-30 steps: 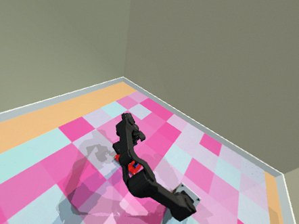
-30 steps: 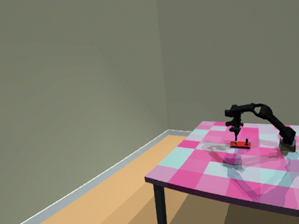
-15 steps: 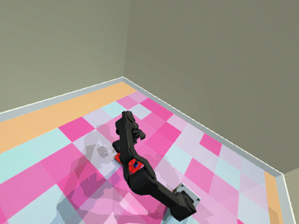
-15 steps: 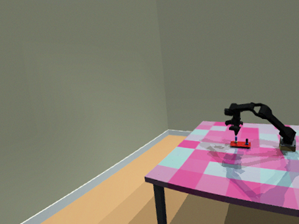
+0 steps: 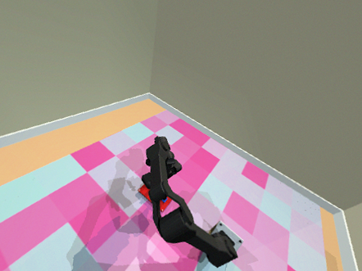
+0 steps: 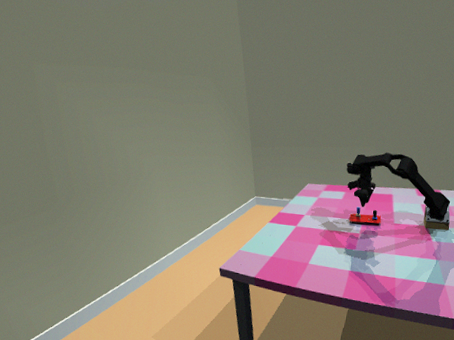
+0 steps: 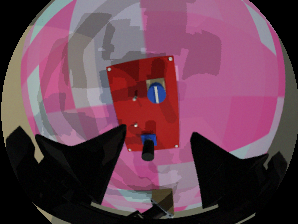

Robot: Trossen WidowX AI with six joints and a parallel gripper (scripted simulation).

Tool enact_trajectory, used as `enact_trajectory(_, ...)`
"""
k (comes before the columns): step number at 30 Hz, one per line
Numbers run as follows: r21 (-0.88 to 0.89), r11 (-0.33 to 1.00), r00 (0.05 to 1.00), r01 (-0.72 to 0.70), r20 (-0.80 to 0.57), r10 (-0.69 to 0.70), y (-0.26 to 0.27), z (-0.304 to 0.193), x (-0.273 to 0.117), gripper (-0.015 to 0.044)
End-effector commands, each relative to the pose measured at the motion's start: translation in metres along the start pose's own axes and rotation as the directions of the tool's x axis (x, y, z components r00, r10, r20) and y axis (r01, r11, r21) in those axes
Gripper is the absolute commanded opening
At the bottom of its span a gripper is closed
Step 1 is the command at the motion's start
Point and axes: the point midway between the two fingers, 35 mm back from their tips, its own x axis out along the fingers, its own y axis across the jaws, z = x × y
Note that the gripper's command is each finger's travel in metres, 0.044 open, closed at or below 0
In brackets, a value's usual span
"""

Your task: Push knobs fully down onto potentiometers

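The red circuit board stands on the table. A blue knob with a white line on top is over the tan potentiometer. A black knob is over the blue potentiometer. Both knobs stand up from the board; whether either touches its potentiometer is too small to tell. My gripper is open and empty, pointing down above the board, with its fingertips higher than both knobs. The arm hides the fingertips and part of the board in the top view.
Two small pale-tipped parts stand on the board beside the potentiometers. The arm's base stands on the table to the right of the board in the exterior view. The tabletop is a pink and pale blue patchwork.
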Motion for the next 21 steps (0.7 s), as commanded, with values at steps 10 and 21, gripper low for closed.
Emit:
enact_trajectory(10, 0.003, 1.000, 1.000, 0.001, 0.000, -0.001, -0.017, -0.144, -0.013, 0.0440)
enact_trajectory(21, 0.003, 1.000, 1.000, 0.001, 0.000, -0.001, -0.017, -0.146, -0.013, 0.0440)
